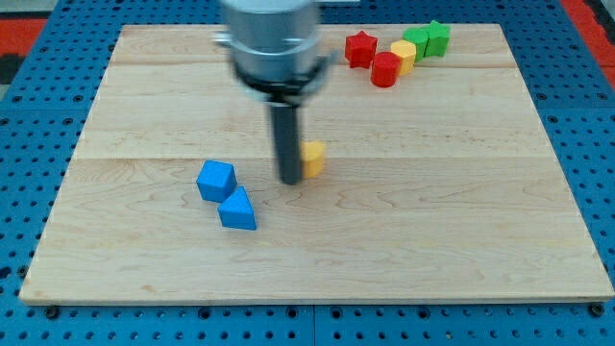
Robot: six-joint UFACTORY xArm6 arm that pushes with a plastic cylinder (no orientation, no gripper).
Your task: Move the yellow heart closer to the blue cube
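Observation:
The yellow heart lies near the board's middle, partly hidden behind my rod. My tip rests on the board right against the heart's left side, between the heart and the blue blocks. The blue cube sits to the view's left of my tip, about a rod's width and more away. A blue triangular block touches the cube's lower right corner.
At the view's top right sits a cluster: a red star, a red cylinder, a yellow block, a green cylinder and a green star. The wooden board lies on a blue surface.

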